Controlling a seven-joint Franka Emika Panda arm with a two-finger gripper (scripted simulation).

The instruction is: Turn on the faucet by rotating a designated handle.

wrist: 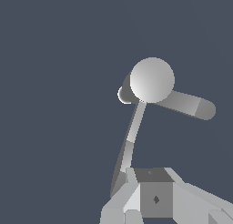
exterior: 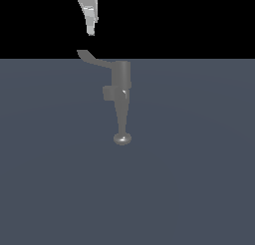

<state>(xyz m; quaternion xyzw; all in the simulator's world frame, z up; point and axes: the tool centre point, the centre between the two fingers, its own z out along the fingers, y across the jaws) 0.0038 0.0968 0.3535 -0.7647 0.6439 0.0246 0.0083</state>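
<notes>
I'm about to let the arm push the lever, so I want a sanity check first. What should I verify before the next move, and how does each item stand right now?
1. Gripper above the handle: ok, it hangs over the paddle tip in the exterior view.
2. Contact with the handle: not ok, a gap shows between fingertip and lever.
3. Handle free to swing: ok, nothing lies beside it on the floor.
4. Right part targeted: ok, the gripper is over the lever, not the spout.
5. Finger state: cannot tell; neither view shows the gap between the fingers.
6. Faucet upright: ok.
</notes>
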